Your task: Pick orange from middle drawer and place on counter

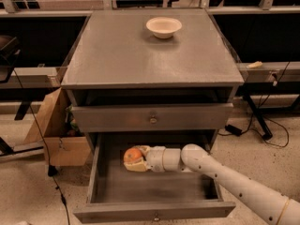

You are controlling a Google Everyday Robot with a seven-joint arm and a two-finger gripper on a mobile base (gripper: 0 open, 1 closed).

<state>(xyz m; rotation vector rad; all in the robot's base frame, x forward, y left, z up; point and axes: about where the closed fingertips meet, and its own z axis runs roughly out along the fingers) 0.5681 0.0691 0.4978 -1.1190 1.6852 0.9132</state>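
One part done, two left

The cream two-finger pincer (pixel 134 160) pinches the small round orange-red fruit (pixel 133 153) inside the open dark grey middle drawer (pixel 154 189). Lifting it clear and setting it on the matte grey tabletop (pixel 136 55) remain.
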